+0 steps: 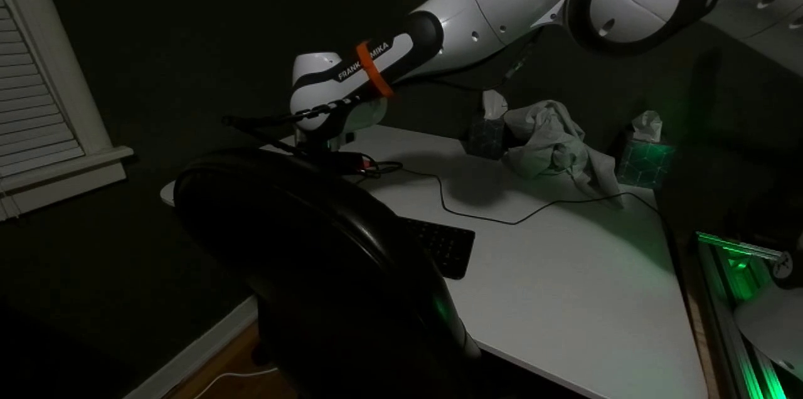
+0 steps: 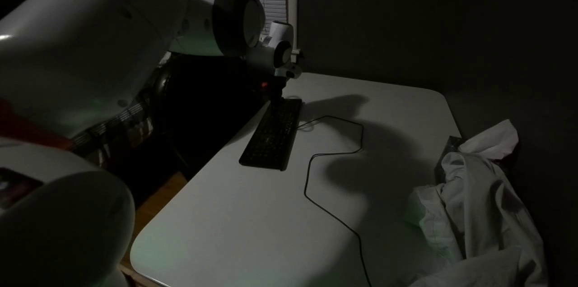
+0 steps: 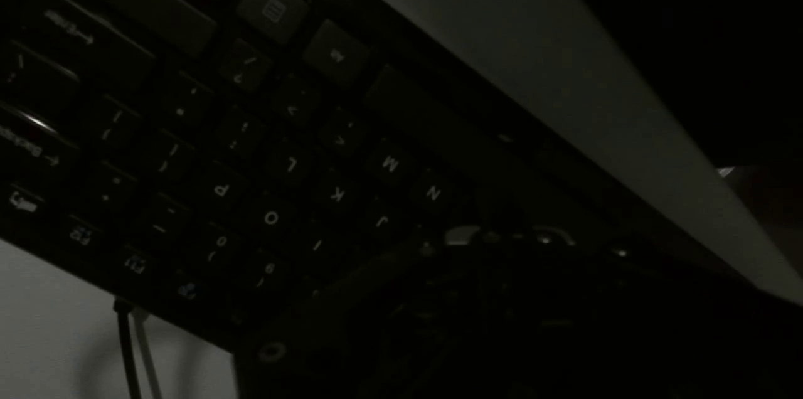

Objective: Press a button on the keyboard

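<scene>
A black keyboard (image 2: 269,140) lies on the white table near its edge by the chair. In an exterior view only one end of the keyboard (image 1: 446,247) shows; the chair hides the rest. The wrist view shows the keyboard (image 3: 241,135) close up, with its letters upside down. My gripper (image 2: 276,97) points down over the far part of the keyboard. In the wrist view my gripper (image 3: 499,211) is dark, its fingers together and empty, near the N key (image 3: 434,192) and the long space bar (image 3: 439,126). I cannot tell whether the fingertips touch a key.
A black chair (image 1: 301,248) stands against the table edge. A thin black cable (image 2: 309,178) winds across the white table (image 2: 216,224). A crumpled grey cloth (image 2: 478,215) and tissue boxes (image 1: 646,160) stand along the wall side.
</scene>
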You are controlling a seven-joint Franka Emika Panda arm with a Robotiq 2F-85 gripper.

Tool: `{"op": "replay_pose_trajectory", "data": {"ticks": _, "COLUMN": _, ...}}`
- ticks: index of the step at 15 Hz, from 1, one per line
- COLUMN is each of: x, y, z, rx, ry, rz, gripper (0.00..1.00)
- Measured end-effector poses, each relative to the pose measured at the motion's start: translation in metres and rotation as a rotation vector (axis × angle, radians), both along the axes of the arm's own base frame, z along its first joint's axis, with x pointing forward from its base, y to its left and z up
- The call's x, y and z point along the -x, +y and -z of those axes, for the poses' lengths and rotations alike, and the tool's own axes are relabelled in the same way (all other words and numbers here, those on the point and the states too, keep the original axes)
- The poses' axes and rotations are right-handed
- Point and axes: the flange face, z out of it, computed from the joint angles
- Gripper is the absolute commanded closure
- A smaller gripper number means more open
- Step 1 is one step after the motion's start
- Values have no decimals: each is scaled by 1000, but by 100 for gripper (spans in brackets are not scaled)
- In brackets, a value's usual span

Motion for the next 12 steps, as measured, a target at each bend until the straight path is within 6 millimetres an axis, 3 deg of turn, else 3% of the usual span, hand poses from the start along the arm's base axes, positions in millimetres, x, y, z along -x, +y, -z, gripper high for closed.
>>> {"op": "replay_pose_trajectory", "data": {"ticks": 6, "x": -3, "y": -3, "z": -5, "rx": -12, "ry": -8, "rz": 11, "gripper": 100}}
{"op": "replay_pose_trajectory", "data": {"ticks": 8, "x": -6, "y": -1, "z": -17, "rx": -15, "ry": -28, "rz": 3, "gripper": 100}}
{"op": "replay_pose_trajectory", "data": {"ticks": 11, "x": -10, "y": 1, "z": -52, "rx": -20, "ry": -65, "rz": -24, "gripper": 100}}
{"op": "replay_pose_trajectory", "data": {"ticks": 12, "x": -10, "y": 2, "z": -64, "rx": -18, "ry": -66, "rz": -41, "gripper": 74}}
